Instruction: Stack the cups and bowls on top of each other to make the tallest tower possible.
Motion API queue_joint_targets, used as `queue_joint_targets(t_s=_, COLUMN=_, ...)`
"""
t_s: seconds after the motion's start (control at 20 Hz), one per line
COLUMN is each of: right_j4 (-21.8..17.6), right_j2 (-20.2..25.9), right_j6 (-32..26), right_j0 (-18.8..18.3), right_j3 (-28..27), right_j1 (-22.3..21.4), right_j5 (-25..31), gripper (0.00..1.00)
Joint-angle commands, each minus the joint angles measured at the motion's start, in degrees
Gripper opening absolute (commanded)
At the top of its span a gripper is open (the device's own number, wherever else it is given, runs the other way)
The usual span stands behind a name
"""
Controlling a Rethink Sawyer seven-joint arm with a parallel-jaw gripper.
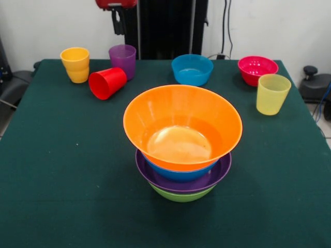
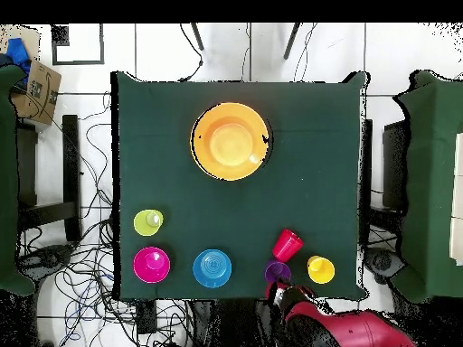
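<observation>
The tower stands at the table's middle: a green bowl [image 1: 181, 195] at the bottom, then purple [image 1: 217, 173], blue [image 1: 178, 174] and the wide orange bowl [image 1: 182, 121] on top; from overhead only the orange bowl [image 2: 231, 140] shows. At the robot's side stand an orange-yellow cup [image 1: 75, 64], a purple cup [image 1: 123, 60], a small blue bowl [image 1: 192, 69], a red-pink bowl [image 1: 257, 69] and a pale yellow cup [image 1: 272, 93]. A red cup [image 1: 107, 82] lies on its side. My gripper [image 1: 119, 23] hangs drawn back above the table's edge, behind the purple cup [image 2: 278, 272], holding nothing.
The table [image 1: 51, 170] has a dark green cloth. Chairs stand at both sides [image 2: 36, 181], and cables lie on the floor around the base. The arm [image 2: 325, 325] stays off the table at the robot's side.
</observation>
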Motion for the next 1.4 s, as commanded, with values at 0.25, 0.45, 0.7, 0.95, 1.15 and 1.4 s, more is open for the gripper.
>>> queue_joint_targets(t_s=0.25, right_j4=-12.84, right_j2=-6.16, right_j6=1.37, right_j0=7.39, right_j3=-4.65, right_j1=9.97, right_j5=-1.0, gripper=0.0)
queue_joint_targets(t_s=0.45, right_j4=-17.26, right_j2=-16.95, right_j6=7.22, right_j0=16.91, right_j3=-9.86, right_j1=16.38, right_j5=-10.08, gripper=0.0)
queue_joint_targets(t_s=0.7, right_j4=-14.32, right_j2=-29.7, right_j6=6.25, right_j0=26.06, right_j3=-14.81, right_j1=24.68, right_j5=-22.22, gripper=0.0)
queue_joint_targets(t_s=0.95, right_j4=-8.09, right_j2=-36.18, right_j6=2.25, right_j0=30.93, right_j3=-17.38, right_j1=31.23, right_j5=-30.29, gripper=0.0)
queue_joint_targets(t_s=1.15, right_j4=-6.53, right_j2=-37.88, right_j6=0.32, right_j0=31.4, right_j3=-19.3, right_j1=35.32, right_j5=-33.87, gripper=0.0)
queue_joint_targets(t_s=1.4, right_j4=-9.93, right_j2=-36.23, right_j6=1.13, right_j0=29.18, right_j3=-19.82, right_j1=34.05, right_j5=-31.54, gripper=0.0)
